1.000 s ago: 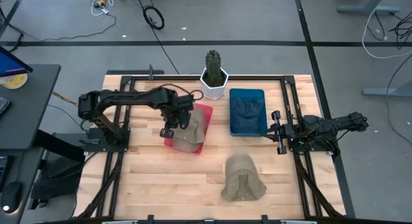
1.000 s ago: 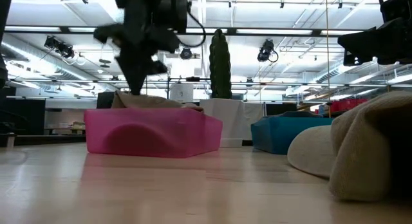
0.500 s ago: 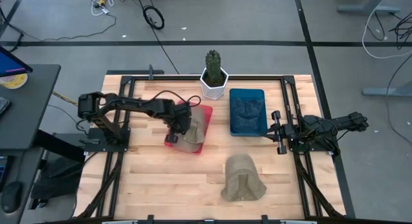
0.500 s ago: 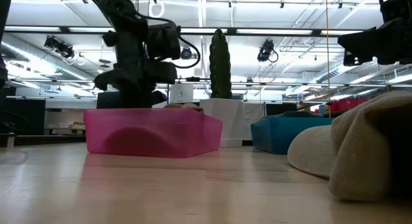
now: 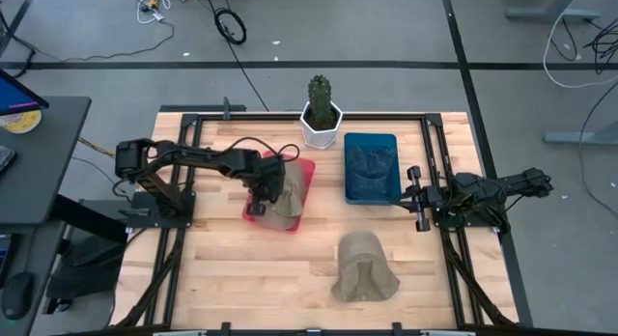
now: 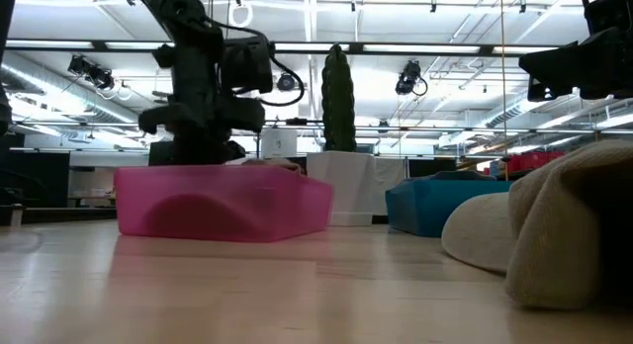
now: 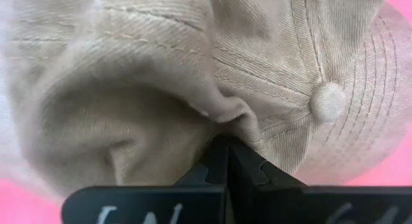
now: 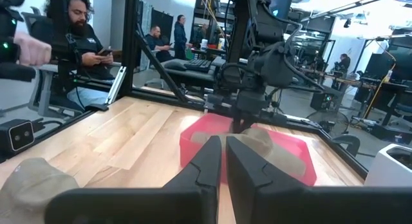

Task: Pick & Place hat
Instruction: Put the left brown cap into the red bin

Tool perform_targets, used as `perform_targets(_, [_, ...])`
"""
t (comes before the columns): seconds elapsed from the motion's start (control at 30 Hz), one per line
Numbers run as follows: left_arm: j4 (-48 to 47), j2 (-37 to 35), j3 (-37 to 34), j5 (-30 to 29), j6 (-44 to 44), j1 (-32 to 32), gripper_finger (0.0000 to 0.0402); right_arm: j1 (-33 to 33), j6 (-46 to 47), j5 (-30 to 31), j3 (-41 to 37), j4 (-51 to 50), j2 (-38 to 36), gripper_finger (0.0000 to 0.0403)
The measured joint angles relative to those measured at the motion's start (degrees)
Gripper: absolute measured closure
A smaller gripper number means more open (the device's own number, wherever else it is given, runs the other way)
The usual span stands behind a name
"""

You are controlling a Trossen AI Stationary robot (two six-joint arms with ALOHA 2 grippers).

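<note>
A tan corduroy hat (image 5: 288, 197) lies crumpled in the pink bin (image 5: 307, 172), with its top button (image 7: 328, 102) facing up. My left gripper (image 5: 263, 189) reaches down into the bin and is shut on the hat. In the low view the bin's wall (image 6: 223, 201) hides its fingertips. A second tan hat (image 5: 364, 268) rests on the bare table near the front edge, touched by nothing. My right gripper (image 5: 415, 196) waits at the table's right side, level and shut, holding nothing. My left gripper pinches a raised fold of the hat's crown (image 7: 226, 118) between its two fingers, a little way from the top button. The fingers come from above, slanting steeply down. The hat lies slack in the pink bin below them.
A blue bin (image 5: 372, 167) with a blue thing in it stands right of the pink bin. A white pot with a cactus (image 5: 322, 114) stands at the far edge. People sit beyond the table's left side (image 8: 77, 31). Bare wood lies along the near edge.
My left gripper has gone down into the pink bin, still shut on the hat, and tipped steeper. The hat, held above the rim before, has sunk below the bin's wall. The bin has slid a little toward the table's left.
</note>
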Motion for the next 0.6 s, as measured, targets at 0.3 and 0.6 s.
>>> perform_targets(0.3, [-14.5, -0.8, 11.3, -7.0, -0.7, -3.3, 0.0395, 0.0, 0.0, 0.0, 0.0, 0.0, 0.0, 0.0378])
perform_targets(0.6, [-10.1, -0.8, 15.0, -14.2, 1.5, -4.4, 0.0393, 0.0, 0.0, 0.0, 0.0, 0.0, 0.0, 0.0378])
